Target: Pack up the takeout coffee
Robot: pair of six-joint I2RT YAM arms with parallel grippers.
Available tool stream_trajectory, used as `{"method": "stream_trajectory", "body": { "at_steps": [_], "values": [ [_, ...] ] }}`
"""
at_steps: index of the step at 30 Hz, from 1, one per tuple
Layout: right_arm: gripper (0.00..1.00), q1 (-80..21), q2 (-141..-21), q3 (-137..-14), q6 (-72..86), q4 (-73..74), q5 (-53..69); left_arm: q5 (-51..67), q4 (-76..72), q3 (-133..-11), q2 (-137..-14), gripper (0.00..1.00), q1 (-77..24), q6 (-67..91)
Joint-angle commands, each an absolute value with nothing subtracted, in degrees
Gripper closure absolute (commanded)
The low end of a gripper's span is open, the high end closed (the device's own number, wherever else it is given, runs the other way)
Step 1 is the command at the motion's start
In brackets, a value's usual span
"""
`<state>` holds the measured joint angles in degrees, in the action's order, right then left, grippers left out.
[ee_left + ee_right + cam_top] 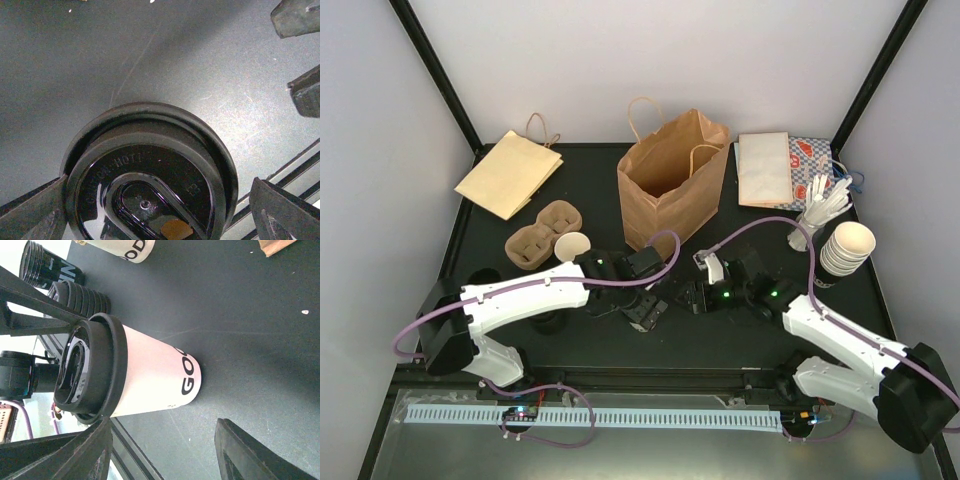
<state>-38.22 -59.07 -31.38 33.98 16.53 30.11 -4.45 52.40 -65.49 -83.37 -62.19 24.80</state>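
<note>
Currently your wide-open, empty left gripper straddles the upright, black-lidded white paper cup at its frame's bottom centre, closer than your part-open, empty right gripper alongside.

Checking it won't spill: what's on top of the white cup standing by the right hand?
A black lid sits on the white cup, covering its whole mouth. Whatever is inside the cup is hidden by that lid.

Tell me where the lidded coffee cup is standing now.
The coffee cup stands on the black table, mid-width and near the arms, before the brown paper bag. The left wrist view shows the open left gripper straddling its black lid from above.
</note>
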Motion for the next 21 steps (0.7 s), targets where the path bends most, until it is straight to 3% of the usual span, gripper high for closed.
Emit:
{"method": "stream_trajectory", "body": {
  "at_steps": [1, 14, 18, 21],
  "values": [
    [0.41, -38.1, -58.1, -32.3, 31.8, 17.9, 30.3, -3.4, 55.9, -68.8, -82.2, 0.01, -62.0, 26.7],
    [0.22, -39.1, -59.1, -38.1, 23.7, 25.9, 26.6, -6.4, 58.2, -72.0, -74.5, 0.01, -61.3, 27.3],
    [0.18, -43.0, -61.2, -43.4, 20.4, 31.3, 20.0, -2.2, 52.7, -64.9, -66.4, 0.02, -56.5, 29.5],
    [0.16, -46.6, -63.4, -47.5, 18.4, 34.6, 15.1, 1.1, 48.7, -58.4, -59.8, 0.11, -52.3, 32.1]
  ]
}}
